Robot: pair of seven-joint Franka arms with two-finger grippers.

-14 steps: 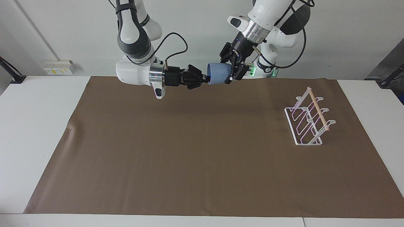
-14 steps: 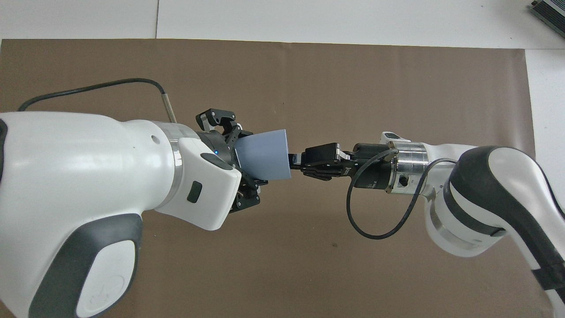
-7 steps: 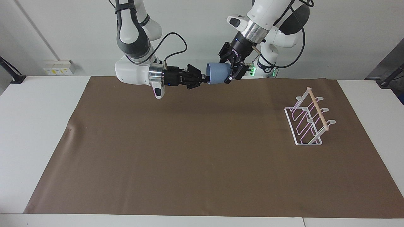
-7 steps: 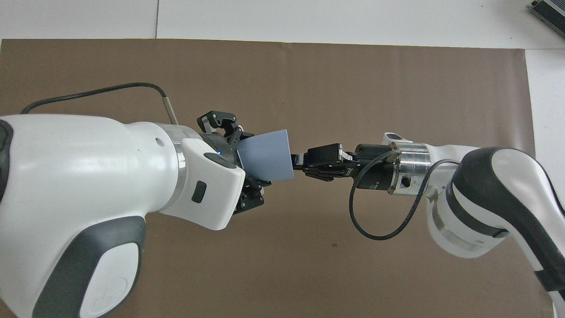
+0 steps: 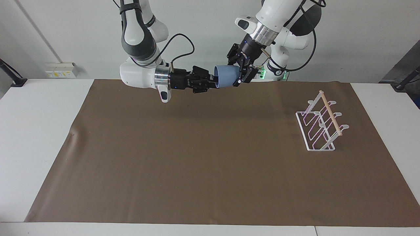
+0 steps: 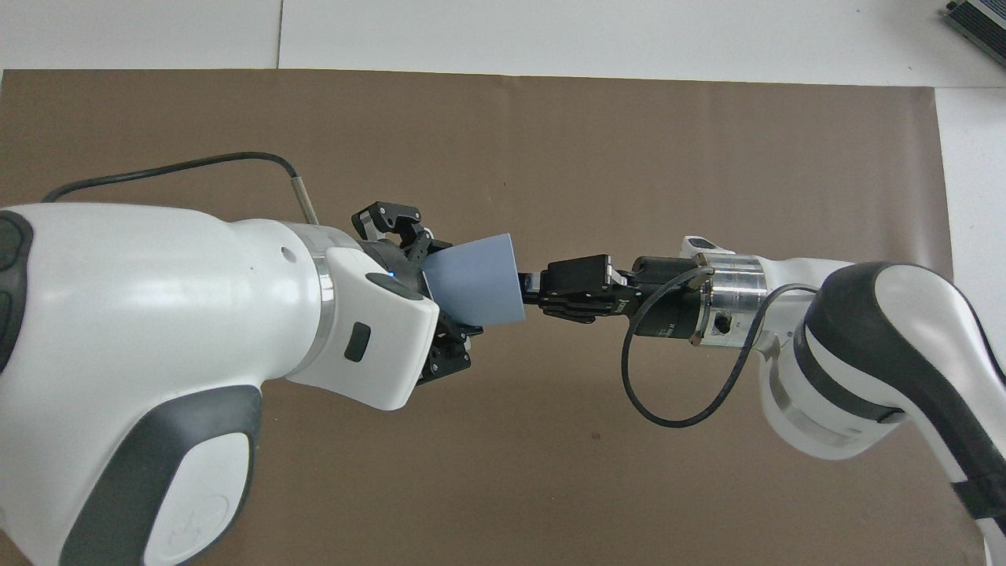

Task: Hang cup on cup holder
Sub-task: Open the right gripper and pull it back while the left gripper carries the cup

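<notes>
Two claws are meeting at the cup [image 5: 225, 76], midair over the bench's robot-side edge: left claw [image 5: 241, 72] clamping its base (handover), right claw [image 5: 212, 81] at the rim, grip unclear; cup holder [image 5: 321, 123] is waiting toward the left arm's end.

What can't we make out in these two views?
- cup holder: overhead view, covered by the left arm.
- cup base: both views, buried in the left jaws.
- Whether the right jaws touch the cup's rim: both views, too small.
</notes>
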